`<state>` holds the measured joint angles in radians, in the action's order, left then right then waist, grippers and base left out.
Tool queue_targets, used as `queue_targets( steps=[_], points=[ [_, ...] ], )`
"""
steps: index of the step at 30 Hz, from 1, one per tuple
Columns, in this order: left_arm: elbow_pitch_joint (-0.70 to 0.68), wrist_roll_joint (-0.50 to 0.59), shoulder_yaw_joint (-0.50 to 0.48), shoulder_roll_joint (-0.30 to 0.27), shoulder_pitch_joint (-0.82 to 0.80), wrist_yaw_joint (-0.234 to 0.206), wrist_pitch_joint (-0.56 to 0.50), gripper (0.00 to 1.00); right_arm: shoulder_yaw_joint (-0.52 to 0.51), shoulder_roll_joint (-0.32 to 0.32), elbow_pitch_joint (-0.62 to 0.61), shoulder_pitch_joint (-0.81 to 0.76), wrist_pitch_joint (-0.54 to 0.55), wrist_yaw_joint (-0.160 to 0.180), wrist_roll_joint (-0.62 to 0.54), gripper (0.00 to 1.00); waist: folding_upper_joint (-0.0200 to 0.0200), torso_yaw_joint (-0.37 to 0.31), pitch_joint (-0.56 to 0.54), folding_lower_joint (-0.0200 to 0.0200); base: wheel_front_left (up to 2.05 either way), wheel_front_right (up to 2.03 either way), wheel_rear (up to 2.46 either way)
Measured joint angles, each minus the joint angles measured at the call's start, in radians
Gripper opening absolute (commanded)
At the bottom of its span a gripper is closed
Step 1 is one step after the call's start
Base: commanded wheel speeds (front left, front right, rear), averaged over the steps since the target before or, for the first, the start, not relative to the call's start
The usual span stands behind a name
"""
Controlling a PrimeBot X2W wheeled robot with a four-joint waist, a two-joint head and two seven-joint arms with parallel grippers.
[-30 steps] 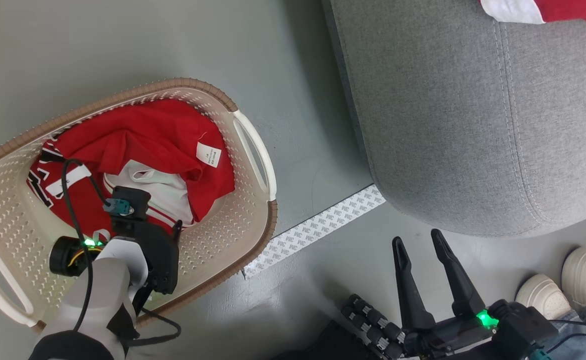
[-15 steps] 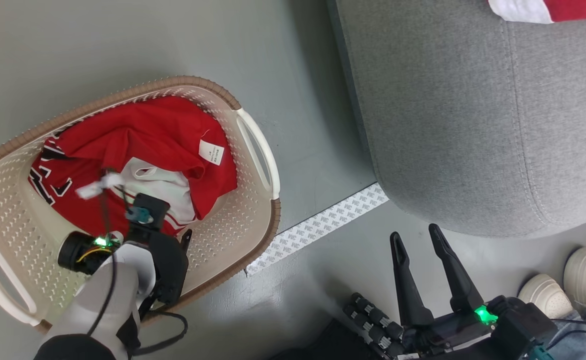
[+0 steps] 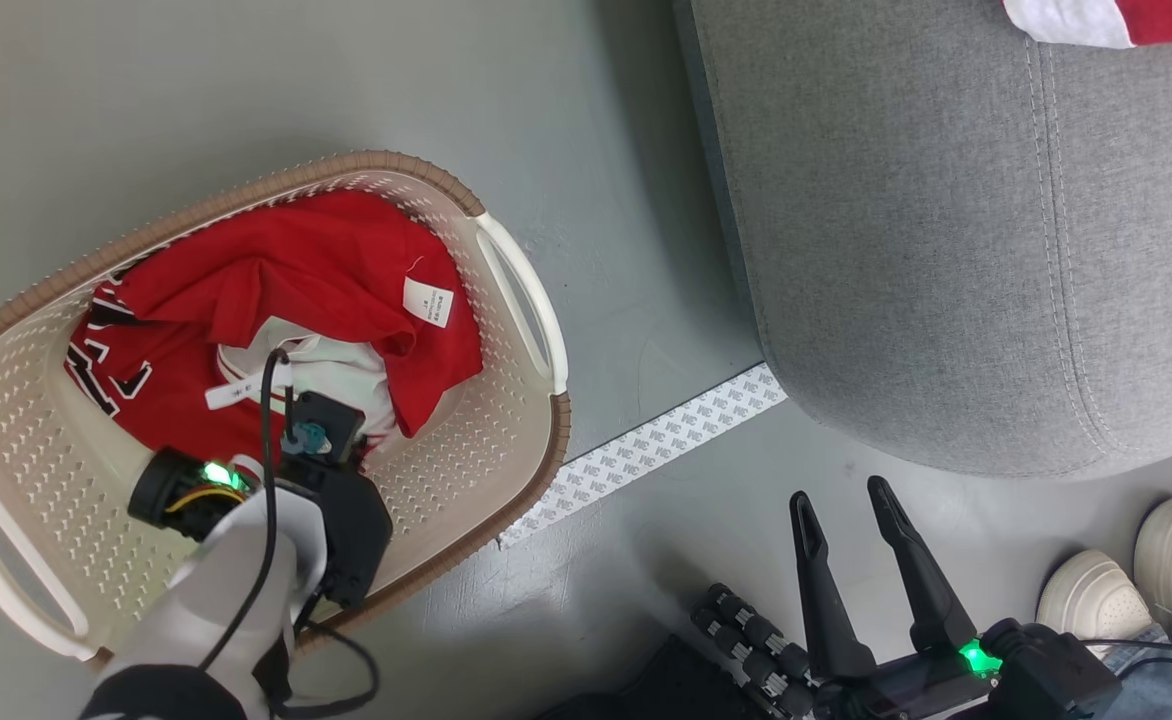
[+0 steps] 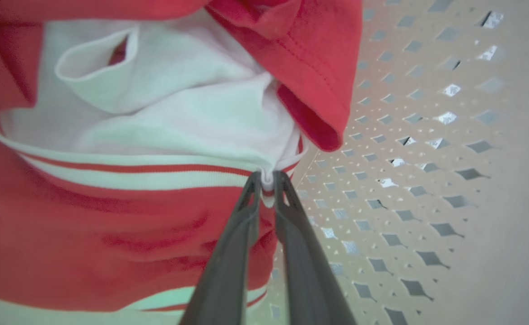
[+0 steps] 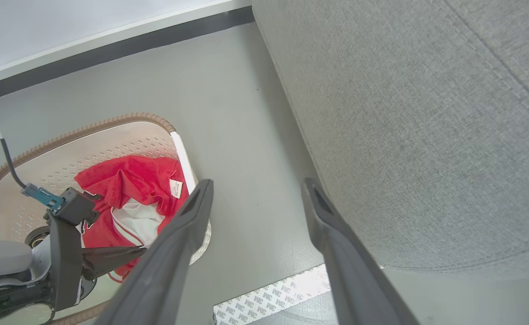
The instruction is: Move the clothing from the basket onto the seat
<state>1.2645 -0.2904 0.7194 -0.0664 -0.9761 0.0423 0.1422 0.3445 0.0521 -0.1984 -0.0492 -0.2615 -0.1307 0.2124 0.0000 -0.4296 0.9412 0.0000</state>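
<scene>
In the left wrist view the left claw (image 4: 264, 178) is clenched on the clothing (image 4: 111, 216), its tips pinching the white-and-red striped hem right beside the perforated wall of the basket (image 4: 404, 180). An edge was likely chosen because thin tips can nip it and the rest should trail up after. The head view shows the basket on the floor (image 3: 246, 80) near the seat (image 3: 946, 250). It holds a crumpled red heap with a white panel and a tag (image 3: 427, 301), and the left arm (image 3: 246, 560) dips inside. Another red-and-white piece (image 3: 1146, 15) lies on the seat at the view's top edge. The right claw (image 3: 839, 492) hangs released over the floor, near a person's shoes (image 3: 1096, 600). In the right wrist view its fingers (image 5: 169, 253) are spread and empty, pointing between basket and seat, probably parked clear of the lift.
</scene>
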Motion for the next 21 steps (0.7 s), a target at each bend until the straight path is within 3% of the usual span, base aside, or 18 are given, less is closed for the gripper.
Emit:
queue_targets(
  steps=[10, 16, 21],
  points=[
    [0.015, -0.021, -0.004, -0.033, -0.02, 0.028, 0.033, 0.0, 0.026, 0.0, 0.021, 0.044, 0.0, 0.0, 0.017, 1.0, 0.0, -0.013, -0.001, 0.0, 0.0, 0.0, 0.0],
    [0.01, -0.073, -0.053, -0.087, -0.034, 0.037, 0.091, 0.0, 0.084, -0.001, 0.076, 0.149, 0.0, 0.0, 0.035, 1.0, 0.0, -0.029, -0.034, 0.0, 0.0, 0.0, 0.0],
    [-0.04, -0.091, -0.057, -0.046, -0.034, 0.063, 0.114, 0.0, 0.067, -0.001, 0.138, 0.202, 0.0, 0.0, 0.013, 1.0, 0.0, -0.029, -0.088, 0.0, 0.0, 0.0, 0.0]
  ],
)
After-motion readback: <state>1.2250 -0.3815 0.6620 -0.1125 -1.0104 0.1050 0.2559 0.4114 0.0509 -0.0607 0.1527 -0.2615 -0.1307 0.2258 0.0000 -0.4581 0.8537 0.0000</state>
